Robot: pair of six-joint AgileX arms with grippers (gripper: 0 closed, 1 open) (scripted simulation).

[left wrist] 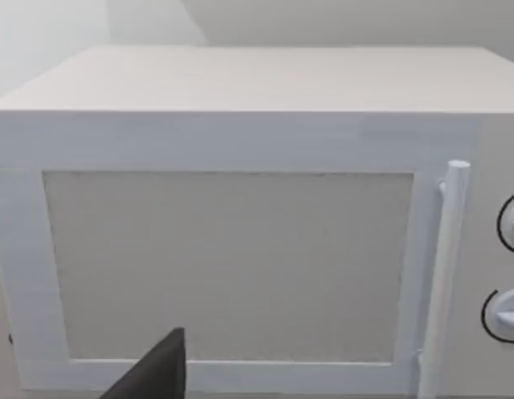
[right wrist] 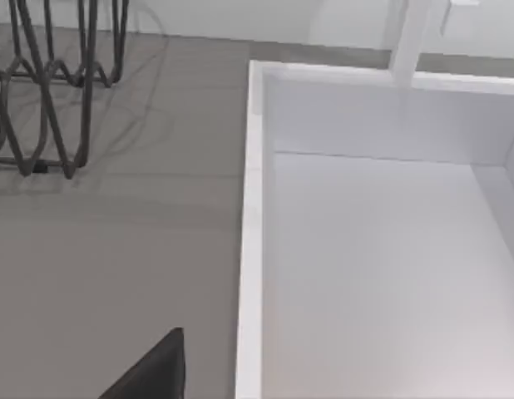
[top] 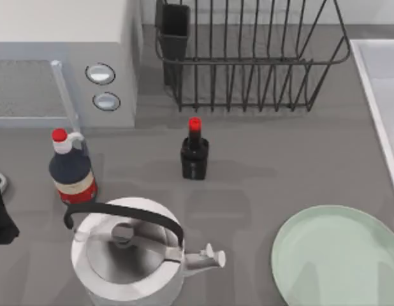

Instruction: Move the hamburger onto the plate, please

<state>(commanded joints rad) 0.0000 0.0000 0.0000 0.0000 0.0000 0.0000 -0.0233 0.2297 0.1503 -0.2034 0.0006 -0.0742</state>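
Plate [top: 340,258] lies bare at table's lower right, right arm's side; hamburger not located in these views, left arm [top: 0,217] at left edge, either claw's grip state impossible to tell.

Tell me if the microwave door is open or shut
Shut. The door sits flush in the microwave's front, its handle upright beside the knobs, no gap showing.
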